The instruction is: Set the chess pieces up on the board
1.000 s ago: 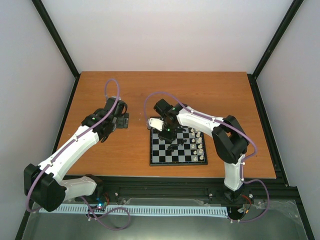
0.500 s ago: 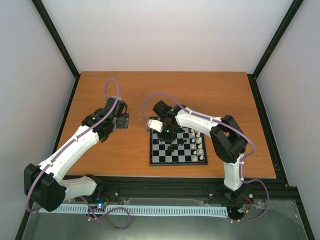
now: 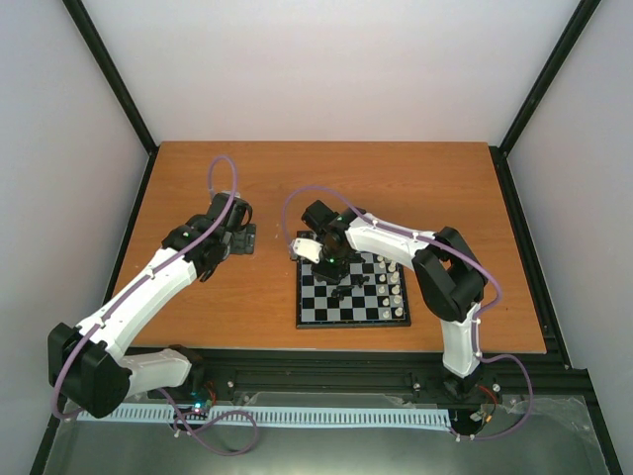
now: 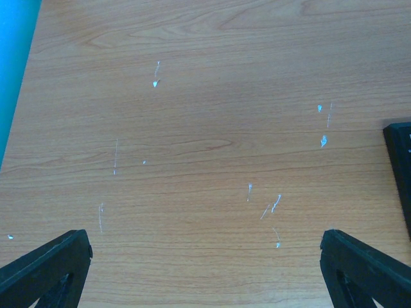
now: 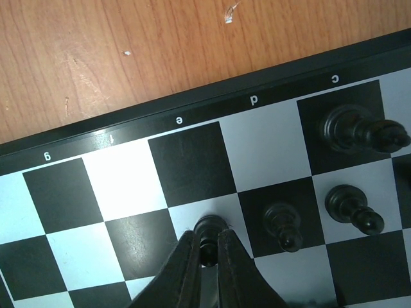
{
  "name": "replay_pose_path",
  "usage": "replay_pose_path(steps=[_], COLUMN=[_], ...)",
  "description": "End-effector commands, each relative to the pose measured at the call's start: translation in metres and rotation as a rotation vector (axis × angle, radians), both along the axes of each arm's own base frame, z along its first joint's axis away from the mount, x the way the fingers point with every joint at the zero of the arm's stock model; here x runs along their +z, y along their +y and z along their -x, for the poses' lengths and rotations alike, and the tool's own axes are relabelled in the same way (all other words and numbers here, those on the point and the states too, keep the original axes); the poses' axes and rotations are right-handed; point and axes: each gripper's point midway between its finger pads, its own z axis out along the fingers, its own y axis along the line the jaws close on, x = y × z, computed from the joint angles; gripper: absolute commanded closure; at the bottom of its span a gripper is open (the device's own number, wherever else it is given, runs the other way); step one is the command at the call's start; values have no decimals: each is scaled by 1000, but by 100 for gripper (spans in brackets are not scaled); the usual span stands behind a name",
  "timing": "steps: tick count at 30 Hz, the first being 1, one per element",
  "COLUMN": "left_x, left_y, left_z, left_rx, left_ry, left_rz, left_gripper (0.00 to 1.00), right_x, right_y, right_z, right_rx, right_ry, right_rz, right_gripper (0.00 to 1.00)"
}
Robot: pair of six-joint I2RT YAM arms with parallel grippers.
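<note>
The board (image 3: 326, 309) lies on the table in front of the right arm. My right gripper (image 5: 207, 236) is shut on a black pawn (image 5: 210, 224), whose base is over a light square in the e file, second row from the board's edge. From above, the right gripper (image 3: 336, 272) hangs over the board's far left part. Two more black pawns (image 5: 282, 226) (image 5: 353, 208) and a taller black piece (image 5: 359, 131) stand to its right. White pieces (image 3: 395, 282) line the board's right side. My left gripper (image 4: 204, 240) is open over bare wood, left of the board, holding nothing.
The wooden table (image 3: 415, 188) is bounded by black frame rails and white walls. In the left wrist view a black corner (image 4: 401, 154), apparently the board's border, shows at the right edge, and a blue strip (image 4: 13, 58) at the left edge.
The right arm's elbow has drifted slightly left while its gripper stays shut over the same part of the board. The left arm has not moved.
</note>
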Motion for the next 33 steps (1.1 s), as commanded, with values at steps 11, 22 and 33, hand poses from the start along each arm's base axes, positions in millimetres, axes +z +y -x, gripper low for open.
replay_pose_path(steps=[11, 22, 33], left_x=[13, 11, 11], left_y=[-3, -6, -9], left_z=[-5, -5, -5], left_rx=[-10, -24, -42], left_ry=[-25, -16, -11], left_rz=[17, 24, 31], left_gripper=[0, 0, 0], right_x=[26, 43, 18], right_y=[3, -34, -41], right_z=[1, 13, 32], right_rx=[14, 4, 49], right_ry=[-65, -121, -34], right_rz=[-48, -39, -13], right_gripper=[76, 71, 71])
